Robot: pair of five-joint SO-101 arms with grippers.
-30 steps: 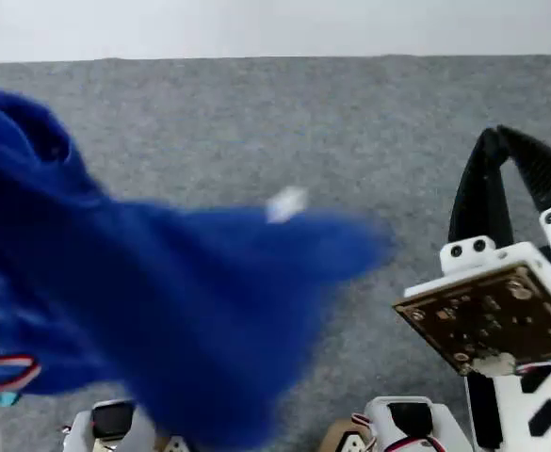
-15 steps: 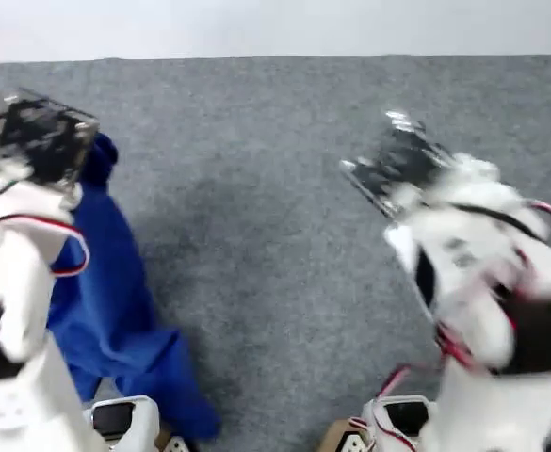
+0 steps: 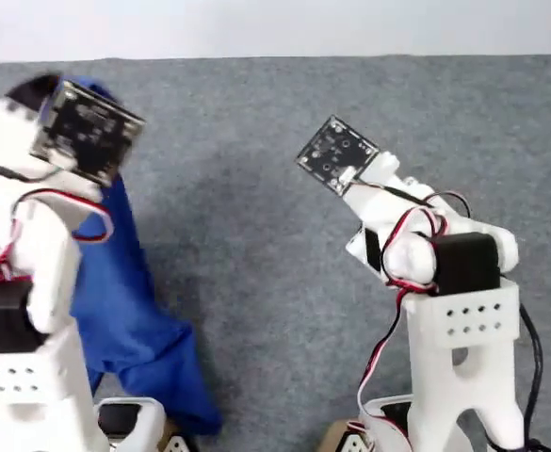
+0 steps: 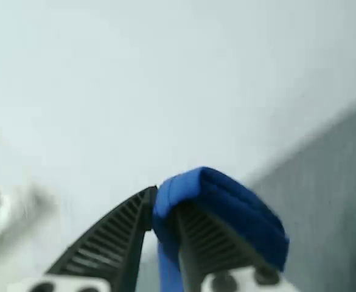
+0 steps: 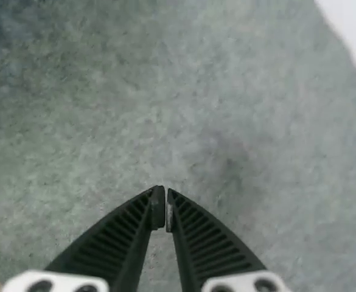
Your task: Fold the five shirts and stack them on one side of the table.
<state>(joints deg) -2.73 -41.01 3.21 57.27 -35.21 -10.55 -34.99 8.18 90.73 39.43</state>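
Note:
A blue shirt [image 3: 129, 311] hangs down the left side of the table from the raised left arm. In the left wrist view my left gripper [image 4: 159, 210] is shut on a fold of the blue shirt [image 4: 226, 207], held up against the pale wall. My right gripper [image 5: 160, 210] is shut with nothing in it, pointing at bare grey table cloth. In the high view the right arm [image 3: 416, 245] stands at centre right with its wrist board facing up.
The grey felt table [image 3: 256, 207] runs back to a white wall [image 3: 275, 28]. The arm bases [image 3: 445, 377] stand at the near edge. The shirt's lower end lies bunched near the left base.
The blue shirt, spread across the left half a second ago, now hangs narrow from the raised left arm. The right arm has swung in from the right edge toward the table's middle.

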